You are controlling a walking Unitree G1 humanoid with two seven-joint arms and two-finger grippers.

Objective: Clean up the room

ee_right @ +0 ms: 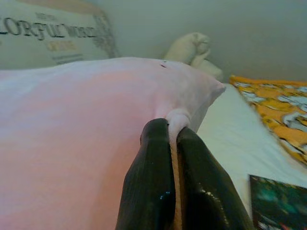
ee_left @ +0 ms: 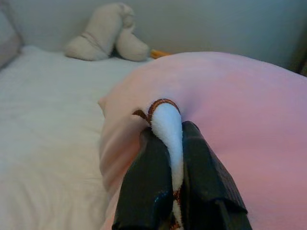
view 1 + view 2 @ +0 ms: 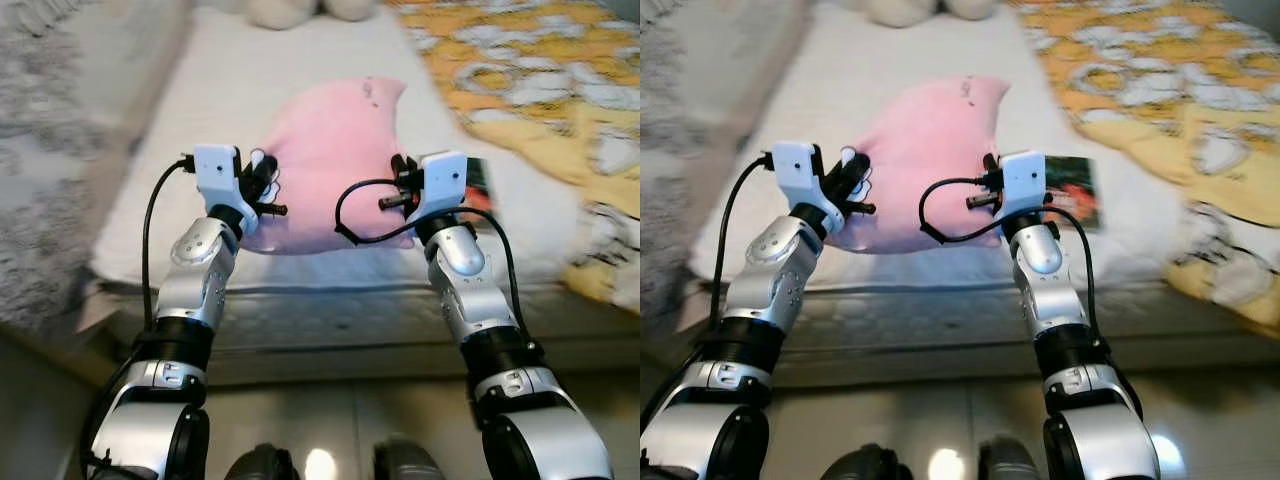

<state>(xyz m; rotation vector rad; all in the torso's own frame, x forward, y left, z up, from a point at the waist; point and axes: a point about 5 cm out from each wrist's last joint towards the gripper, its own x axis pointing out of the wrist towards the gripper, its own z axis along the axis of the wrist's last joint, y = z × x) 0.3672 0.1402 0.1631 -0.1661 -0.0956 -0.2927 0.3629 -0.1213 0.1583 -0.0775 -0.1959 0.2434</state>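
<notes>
Fingers (image 2: 153, 182) of both grippers are pinching the pink pillow (image 3: 330, 160) edges on the bed (image 3: 230, 80); tidying likely just beginning, book (image 3: 1072, 190) lying unplaced.

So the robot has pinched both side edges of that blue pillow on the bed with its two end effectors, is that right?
Not quite: the pillow is pink, not blue, as the left eye view shows. The rest holds: the left end effector and right end effector each pinch a side edge of it on the bed.

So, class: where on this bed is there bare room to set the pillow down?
Bare white sheet lies left of the pillow, up to the plush toy at the head. The right is crowded: a book beside the pillow, then the yellow blanket. Both the left gripper and right gripper pinch the pillow.
</notes>
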